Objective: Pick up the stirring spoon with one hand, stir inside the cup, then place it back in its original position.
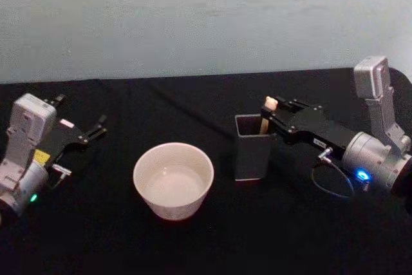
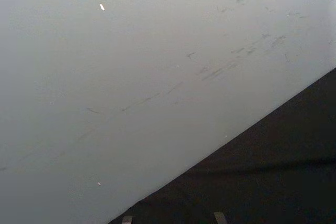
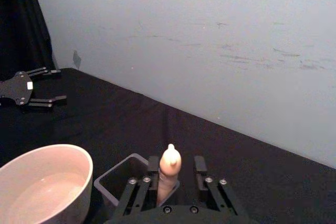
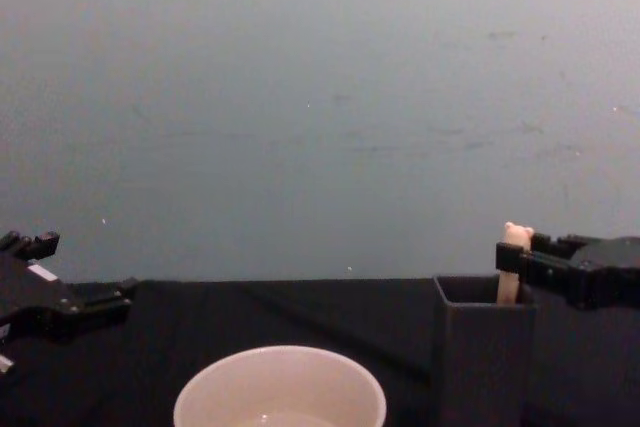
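The stirring spoon (image 1: 270,104) stands upright inside the holder (image 1: 251,152), at its back corner on my right side. I see only its beige handle with a small rounded head on top; the lower part is hidden in the dark grey box. My right gripper (image 3: 176,167) is just above the holder's rim. Its fingers (image 3: 200,164) are apart, one on each side of the handle, and a small gap shows on one side. The cream cup (image 1: 174,178) is near the holder, on its left. My left gripper (image 1: 80,113) rests well apart, farther left, fingers spread.
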`<state>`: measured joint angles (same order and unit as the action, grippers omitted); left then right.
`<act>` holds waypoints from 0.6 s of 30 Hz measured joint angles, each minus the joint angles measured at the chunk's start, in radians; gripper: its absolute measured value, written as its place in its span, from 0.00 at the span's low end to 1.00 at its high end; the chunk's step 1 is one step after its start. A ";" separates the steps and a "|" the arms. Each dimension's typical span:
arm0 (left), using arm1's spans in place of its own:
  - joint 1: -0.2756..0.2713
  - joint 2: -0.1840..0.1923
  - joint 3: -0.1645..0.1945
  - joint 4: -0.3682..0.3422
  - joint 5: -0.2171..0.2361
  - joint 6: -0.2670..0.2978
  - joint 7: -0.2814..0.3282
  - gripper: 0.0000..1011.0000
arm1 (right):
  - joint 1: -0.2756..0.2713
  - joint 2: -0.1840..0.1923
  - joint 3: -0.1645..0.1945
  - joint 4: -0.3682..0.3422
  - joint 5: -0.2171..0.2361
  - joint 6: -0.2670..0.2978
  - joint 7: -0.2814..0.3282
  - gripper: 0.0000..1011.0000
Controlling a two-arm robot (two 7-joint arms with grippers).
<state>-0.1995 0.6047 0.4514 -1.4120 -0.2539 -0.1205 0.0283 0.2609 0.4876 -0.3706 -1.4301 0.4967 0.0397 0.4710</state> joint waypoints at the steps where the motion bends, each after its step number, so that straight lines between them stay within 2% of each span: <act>1: 0.000 0.000 0.000 0.000 0.000 0.000 0.000 0.99 | 0.000 0.000 0.000 0.000 0.000 0.000 0.000 0.40; 2: 0.000 0.000 0.000 0.000 0.000 0.000 0.000 0.99 | 0.000 0.000 0.000 0.000 0.000 0.000 0.000 0.34; 7: 0.000 0.000 0.000 0.000 0.000 0.000 0.000 0.99 | 0.000 0.000 0.000 0.000 0.000 0.000 0.000 0.22; 18: 0.000 0.000 0.000 0.000 0.000 0.000 0.000 0.99 | 0.000 0.000 0.000 0.000 0.000 0.000 0.000 0.21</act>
<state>-0.1995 0.6047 0.4513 -1.4120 -0.2539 -0.1205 0.0283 0.2609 0.4876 -0.3705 -1.4302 0.4968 0.0396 0.4710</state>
